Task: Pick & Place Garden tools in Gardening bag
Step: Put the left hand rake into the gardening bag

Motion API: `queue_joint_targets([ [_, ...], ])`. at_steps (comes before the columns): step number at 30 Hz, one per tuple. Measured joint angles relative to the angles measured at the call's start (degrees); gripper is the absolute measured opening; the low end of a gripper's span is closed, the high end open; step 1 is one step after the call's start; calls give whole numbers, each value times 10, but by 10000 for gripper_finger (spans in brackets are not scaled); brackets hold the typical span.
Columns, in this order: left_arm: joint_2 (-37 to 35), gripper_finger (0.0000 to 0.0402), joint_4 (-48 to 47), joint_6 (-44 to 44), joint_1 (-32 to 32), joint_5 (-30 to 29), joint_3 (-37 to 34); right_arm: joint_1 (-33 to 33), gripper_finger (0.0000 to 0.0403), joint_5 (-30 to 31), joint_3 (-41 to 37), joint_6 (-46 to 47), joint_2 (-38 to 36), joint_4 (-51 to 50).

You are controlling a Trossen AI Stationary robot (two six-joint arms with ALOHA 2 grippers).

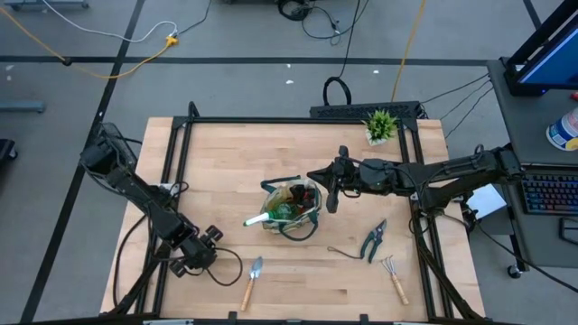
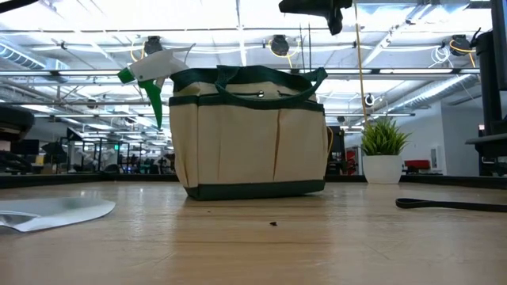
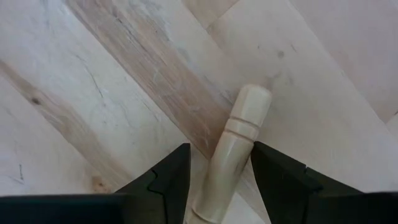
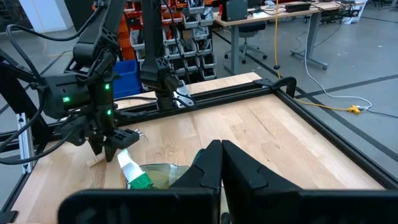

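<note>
The left gripper (image 1: 200,255) sat at the table's seven o'clock corner, its half-open fingers (image 3: 163,180) straddling the wooden handle of a tool (image 1: 252,279) that lay on the table (image 1: 217,171); whether they gripped it could not be told. The right gripper (image 1: 332,200), shut and empty, hovered at the three o'clock side of the bag (image 1: 291,206) in the middle of the table, a spray bottle (image 1: 268,217) poking out of it. Shears (image 1: 374,239) and a rake (image 1: 394,276) lay at five o'clock.

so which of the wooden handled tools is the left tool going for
The one mostly hidden under it at the table's front left: its wooden handle lies between the left tool's fingers. The fork rake lies far right.
</note>
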Motion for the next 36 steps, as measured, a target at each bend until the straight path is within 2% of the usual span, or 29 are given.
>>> queue_joint_targets([
  [8,0,175,0,-11,0,0,0,0,0,0,0,0,0,0],
  [22,0,175,0,21,-1,-29,0,0,0,1,0,-2,0,0],
  [36,0,175,0,122,-24,-18,0,-1,0,1,0,-6,0,0],
])
